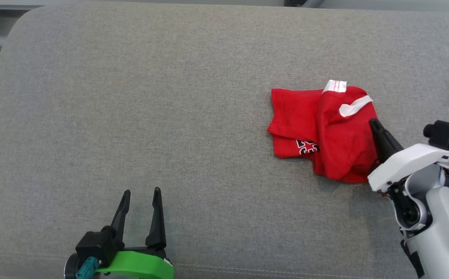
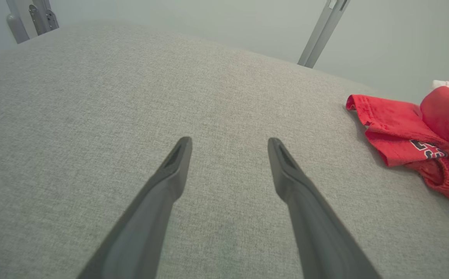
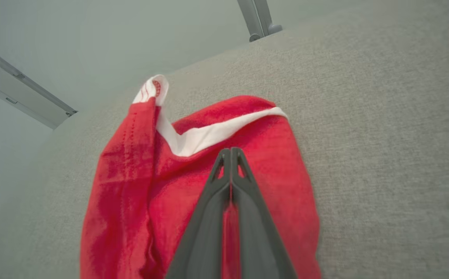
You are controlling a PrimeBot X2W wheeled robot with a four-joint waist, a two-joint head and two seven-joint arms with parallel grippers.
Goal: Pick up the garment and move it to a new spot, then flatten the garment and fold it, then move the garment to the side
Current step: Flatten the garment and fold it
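Garment (image 1: 325, 131) lies crumpled on the grey cushion (image 1: 170, 97) under the right gripper (image 1: 373, 123), closed tight, grip on cloth unclear; left gripper (image 1: 142, 192) gapes empty.

My right gripper (image 3: 231, 153) lies with both fingers pressed together on the red garment (image 3: 131, 186), tips just short of its white trim (image 3: 209, 135); it may be pinching cloth, hard to tell.

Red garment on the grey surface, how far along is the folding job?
Done: nothing visible; the garment lies bunched, neither flat nor folded. In hand: the right claw is shut at its right edge, though a real pinch isn't clear. The left claw hangs open, apart from it. Left: moving, flattening, folding, setting aside.
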